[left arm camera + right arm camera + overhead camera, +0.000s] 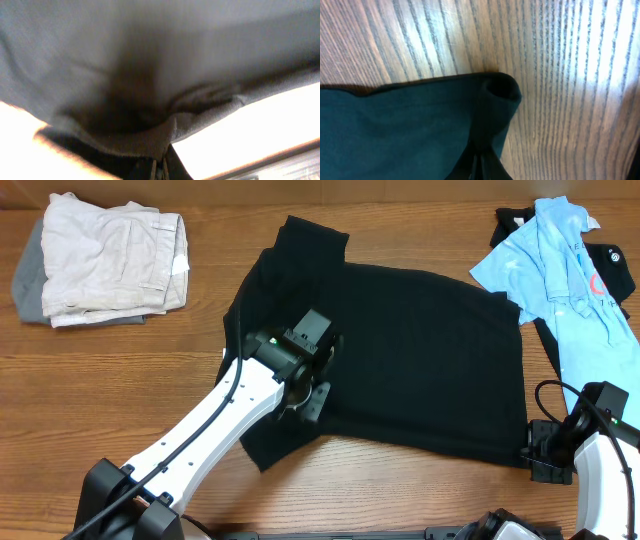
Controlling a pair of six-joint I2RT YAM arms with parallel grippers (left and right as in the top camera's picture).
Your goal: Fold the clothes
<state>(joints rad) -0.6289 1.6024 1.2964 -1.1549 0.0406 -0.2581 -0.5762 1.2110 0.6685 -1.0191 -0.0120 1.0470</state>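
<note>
Left gripper [312, 392], topmost item under the overhead camera, sat on the left half of the shirt [420, 350]. The shirt was black and lay spread almost flat across the middle of the table [130, 390]. Right gripper [545, 452] was at its near right corner. A blue polo [565, 270] lay crumpled at the far right over another dark garment, and a beige folded pile [110, 260] sat far left on something grey. Left wrist view, blurred: cloth puckered into narrow jaws, judged pinched shut on the shirt. Right wrist view: jaws closed to a slit on the rolled corner of the hem, bare wood beyond. Handling, by judgement: light, limp, no stiffness, clinging rather than slippery. It would sag between holds, so edges and corners are the places to take it, both ends moving together. Surface: brown wood-grain tabletop, smooth, with glare in both wrist views. No room showed beyond the table.
</note>
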